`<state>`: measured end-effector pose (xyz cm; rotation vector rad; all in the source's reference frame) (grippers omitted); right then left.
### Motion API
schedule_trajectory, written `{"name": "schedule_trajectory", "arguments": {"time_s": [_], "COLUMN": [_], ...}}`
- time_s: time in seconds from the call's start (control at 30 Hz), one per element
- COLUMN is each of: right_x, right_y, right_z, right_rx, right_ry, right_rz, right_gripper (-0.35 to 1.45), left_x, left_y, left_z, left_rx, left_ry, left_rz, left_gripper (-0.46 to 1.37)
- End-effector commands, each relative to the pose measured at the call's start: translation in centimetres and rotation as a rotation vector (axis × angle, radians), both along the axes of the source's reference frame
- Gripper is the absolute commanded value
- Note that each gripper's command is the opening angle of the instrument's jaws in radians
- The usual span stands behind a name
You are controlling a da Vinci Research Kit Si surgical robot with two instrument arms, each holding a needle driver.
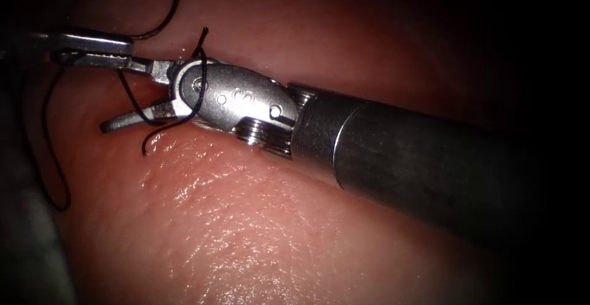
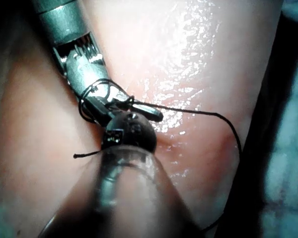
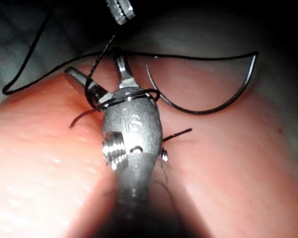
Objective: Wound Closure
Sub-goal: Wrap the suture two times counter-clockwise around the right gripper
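Note:
My right tool (image 1: 120,96) comes in from the right with its jaws open and nothing between them, close over the tissue (image 1: 246,231). Black thread (image 1: 195,93) is looped around the base of those jaws; the right wrist view shows the same wrap on the right tool (image 3: 92,64). My left tool (image 1: 128,53) sits at the upper left, shut on the thread just beside the right tool's upper jaw. The curved needle (image 3: 198,112) lies free on the tissue beyond the right tool, held by neither tool. The left tool's tip (image 3: 121,12) has thread running down from it.
A long slack loop of thread (image 1: 58,182) hangs off the tissue's left edge, and another strand (image 1: 172,10) runs up out of view. Two short thread ends (image 1: 144,148) stick out near the right tool's wrist. The tissue surface is wet and glistening.

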<state>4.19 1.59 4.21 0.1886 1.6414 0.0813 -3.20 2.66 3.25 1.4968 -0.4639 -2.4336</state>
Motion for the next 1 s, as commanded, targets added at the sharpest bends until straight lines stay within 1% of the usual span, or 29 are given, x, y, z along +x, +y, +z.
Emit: {"name": "schedule_trajectory", "arguments": {"time_s": [0.03, 0.13, 0.2, 0.27, 0.33, 0.5, 0.57, 0.6, 0.63, 0.77, 0.8, 0.83, 1.0], "right_x": [0.00, -0.02, -0.05, -0.08, -0.12, -0.23, -0.26, -0.29, -0.32, -0.43, -0.44, -0.48, -0.56], "right_y": [-0.03, -0.08, -0.11, -0.11, -0.11, -0.09, -0.07, -0.05, -0.03, 0.03, 0.03, 0.05, 0.08], "right_z": [-0.01, -0.01, 0.00, 0.02, 0.03, 0.03, 0.03, 0.02, 0.02, -0.02, -0.02, -0.02, 0.02], "right_rx": [0.005, 0.019, 0.022, 0.033, 0.050, 0.095, 0.109, 0.124, 0.133, 0.175, 0.176, 0.190, 0.242], "right_ry": [0.010, 0.025, 0.037, 0.051, 0.071, 0.159, 0.188, 0.224, 0.241, 0.319, 0.324, 0.350, 0.423], "right_rz": [-0.019, -0.040, -0.055, -0.057, -0.046, -0.036, -0.031, -0.021, -0.015, 0.025, 0.027, 0.040, 0.076], "right_gripper": [1.20, 1.12, 1.02, 1.00, 1.00, 0.99, 0.99, 0.99, 0.99, 0.99, 0.99, 0.98, 0.97], "left_x": [0.00, 0.02, 0.02, 0.02, 0.01, 0.01, 0.02, 0.02, 0.02, 0.04, 0.04, 0.04, 0.05], "left_y": [0.03, 0.11, 0.16, 0.18, 0.21, 0.26, 0.25, 0.24, 0.23, 0.18, 0.17, 0.16, 0.12], "left_z": [0.03, 0.09, 0.14, 0.20, 0.28, 0.51, 0.55, 0.60, 0.63, 0.76, 0.77, 0.81, 0.93], "left_rx": [0.003, 0.004, -0.001, 0.007, 0.012, 0.039, 0.046, 0.048, 0.051, 0.044, 0.043, 0.039, 0.027], "left_ry": [-0.003, -0.009, -0.013, -0.019, -0.021, -0.049, -0.054, -0.059, -0.062, -0.074, -0.075, -0.077, -0.083], "left_rz": [0.005, 0.008, 0.012, 0.007, 0.014, 0.017, 0.016, 0.020, 0.023, 0.035, 0.036, 0.038, 0.045], "left_gripper": [-0.35, -0.35, -0.35, -0.35, -0.35, -0.35, -0.35, -0.35, -0.35, -0.35, -0.35, -0.35, -0.35]}}
